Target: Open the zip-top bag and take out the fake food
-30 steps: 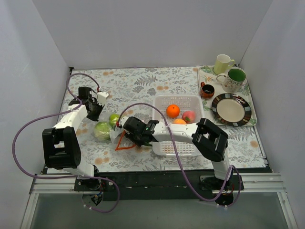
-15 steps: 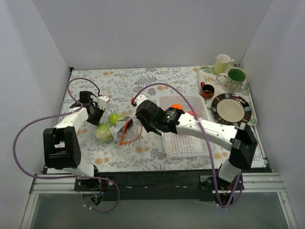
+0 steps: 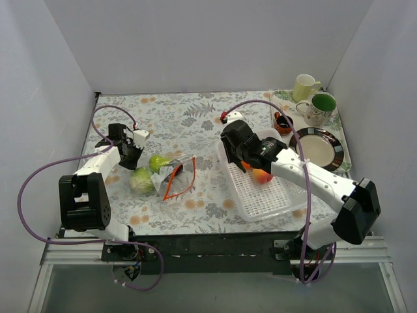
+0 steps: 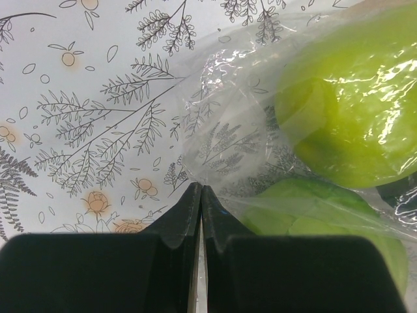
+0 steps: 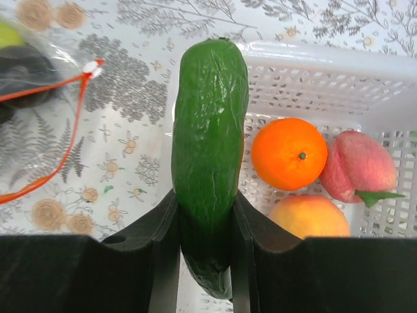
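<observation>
The zip-top bag (image 3: 177, 176) lies open left of centre, its red-orange zip strip (image 5: 73, 111) loose. Two light green round fruits (image 3: 156, 162) (image 3: 140, 180) and a dark purple one (image 5: 26, 65) are inside. My left gripper (image 3: 130, 154) is shut on the bag's clear edge (image 4: 228, 130), with the green fruits (image 4: 352, 98) just beyond my fingertips (image 4: 201, 190). My right gripper (image 5: 205, 215) is shut on the dark green long cucumber (image 5: 208, 143) and holds it over the left rim of the white basket (image 5: 313, 78). An orange (image 5: 288, 153), a peach-red fruit (image 5: 358, 166) and a yellow-orange one (image 5: 309, 218) lie in the basket.
The white basket (image 3: 270, 199) lies at an angle at the right front. A tray at the back right holds a pale cup (image 3: 305, 86), a green mug (image 3: 319, 107), a small dark cup (image 3: 283, 122) and a striped plate (image 3: 316, 149).
My right arm has lifted away from the bag and swung right to the basket with the cucumber in it. The basket has shifted and turned. My left gripper has stayed on the bag.
</observation>
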`<state>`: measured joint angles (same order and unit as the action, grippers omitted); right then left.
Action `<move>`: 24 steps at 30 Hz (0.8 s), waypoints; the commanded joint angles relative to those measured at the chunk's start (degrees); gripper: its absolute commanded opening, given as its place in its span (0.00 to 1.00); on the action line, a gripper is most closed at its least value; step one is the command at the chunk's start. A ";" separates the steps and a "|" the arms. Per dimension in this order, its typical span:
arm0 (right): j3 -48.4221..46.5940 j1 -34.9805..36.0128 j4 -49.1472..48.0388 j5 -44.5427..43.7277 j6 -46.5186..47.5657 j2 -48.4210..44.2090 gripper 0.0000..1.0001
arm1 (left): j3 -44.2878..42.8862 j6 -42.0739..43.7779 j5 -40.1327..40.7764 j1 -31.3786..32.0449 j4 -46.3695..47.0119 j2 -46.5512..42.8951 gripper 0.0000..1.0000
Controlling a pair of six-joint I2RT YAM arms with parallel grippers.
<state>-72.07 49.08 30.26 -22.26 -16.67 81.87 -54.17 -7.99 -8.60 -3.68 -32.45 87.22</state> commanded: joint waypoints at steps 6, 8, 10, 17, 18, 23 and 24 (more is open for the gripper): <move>2.99 -2.59 3.66 0.02 -0.74 7.77 0.63 | -1.90 -0.71 -2.91 -0.36 -0.78 -2.58 0.00; 1.68 -2.67 4.36 1.51 -0.65 9.79 0.72 | -2.25 -1.15 -3.35 -0.36 -0.95 -2.49 0.00; 0.88 -2.67 4.37 4.14 -0.30 12.08 0.81 | -2.25 -1.33 -3.88 -0.36 -1.56 -2.67 0.00; 1.84 -2.67 2.71 8.80 -1.00 12.09 0.83 | -0.50 -1.59 -6.77 -0.36 -4.38 -5.30 0.00; 2.72 -2.67 2.09 9.68 -1.09 12.26 0.77 | -0.23 -2.03 -7.65 -0.36 -4.55 -5.48 0.00; -1.39 -2.67 -0.63 11.63 -0.92 16.65 0.72 | -0.58 -3.26 -9.06 -0.45 -4.56 -5.13 0.00; -3.06 -2.67 -0.73 10.41 -0.48 18.66 0.72 | -1.80 -3.35 -9.15 -0.27 -4.64 -5.04 0.00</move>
<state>-69.91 46.24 33.19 -13.13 -17.23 96.40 -54.50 -10.00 -14.94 -3.81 -36.05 83.92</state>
